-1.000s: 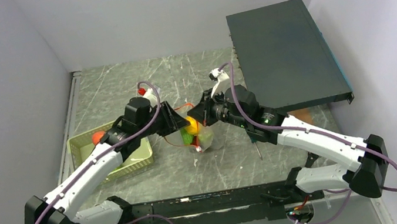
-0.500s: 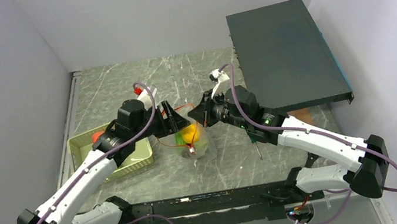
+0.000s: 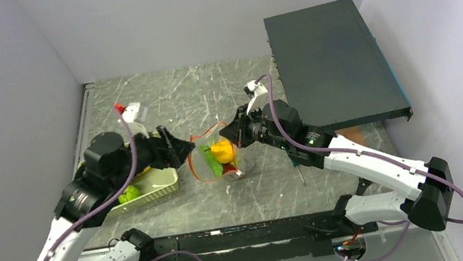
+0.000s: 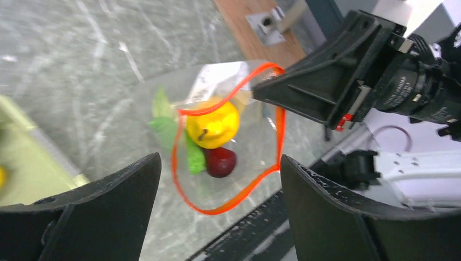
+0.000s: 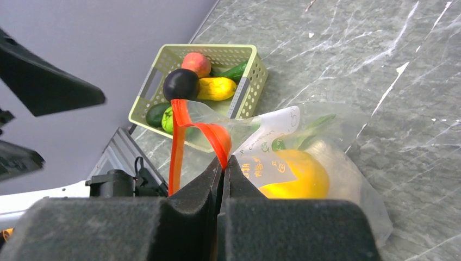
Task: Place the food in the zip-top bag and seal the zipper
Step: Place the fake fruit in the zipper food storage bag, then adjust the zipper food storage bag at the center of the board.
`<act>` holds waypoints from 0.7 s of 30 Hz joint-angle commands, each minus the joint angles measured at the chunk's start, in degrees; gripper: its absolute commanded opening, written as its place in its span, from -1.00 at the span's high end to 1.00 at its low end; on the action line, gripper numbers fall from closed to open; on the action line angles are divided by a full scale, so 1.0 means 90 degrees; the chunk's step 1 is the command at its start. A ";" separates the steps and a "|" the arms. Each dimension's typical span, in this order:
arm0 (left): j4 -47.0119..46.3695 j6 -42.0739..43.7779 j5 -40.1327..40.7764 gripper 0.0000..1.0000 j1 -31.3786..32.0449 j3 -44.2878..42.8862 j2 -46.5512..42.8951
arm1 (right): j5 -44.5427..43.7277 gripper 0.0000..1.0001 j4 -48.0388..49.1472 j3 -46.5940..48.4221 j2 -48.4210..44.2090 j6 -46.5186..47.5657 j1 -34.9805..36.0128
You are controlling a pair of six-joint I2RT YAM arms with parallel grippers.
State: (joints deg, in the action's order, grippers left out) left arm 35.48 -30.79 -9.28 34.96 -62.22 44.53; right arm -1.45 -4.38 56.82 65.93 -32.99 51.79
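The clear zip-top bag [image 3: 223, 163] lies mid-table, its mouth held open towards the left. The red-orange zipper [image 4: 228, 204] forms a wide loop. Inside the bag are a yellow fruit [image 4: 217, 125], a dark red one [image 4: 220, 162] and a green piece [image 4: 191, 157]. My right gripper [image 3: 234, 135] is shut on the zipper strip [image 5: 220, 142] at the bag's right rim. My left gripper [image 3: 180, 150] is open and empty, a short way left of the mouth. More food lies in the basket: an orange [image 5: 197, 63], a dark purple [image 5: 181, 84], a yellow [image 5: 216, 88] and a green [image 5: 163, 115] piece.
The light green slatted basket [image 3: 159, 197] stands left of the bag, partly under my left arm. A large dark flat box [image 3: 333, 63] fills the back right. A screwdriver [image 3: 299, 165] lies by my right arm. A wooden piece [image 3: 348, 132] sits below the box.
My left gripper has drawn back to the left, away from the bag's mouth, and is now empty. The bag's mouth has spread into a wider loop. The right gripper has kept its hold.
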 commanded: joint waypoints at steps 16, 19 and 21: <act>0.1681 0.0882 0.2548 -0.99 -0.1886 0.0776 -0.0066 | -0.0164 1.00 0.0172 0.0177 -0.0176 0.0056 0.0008; 0.1533 0.0588 0.1867 -0.99 -0.2470 0.1010 0.0120 | -0.0208 1.00 0.0176 0.0132 -0.0240 0.0051 0.0009; 0.1370 0.0518 0.0892 -0.99 -0.3066 0.1105 0.0268 | -0.0254 1.00 0.0113 0.0163 -0.0262 0.0083 0.0012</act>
State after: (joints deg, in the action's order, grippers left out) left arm 50.50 -23.90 12.40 14.24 -53.06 46.00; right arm -2.07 -4.78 56.82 65.87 -32.99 51.79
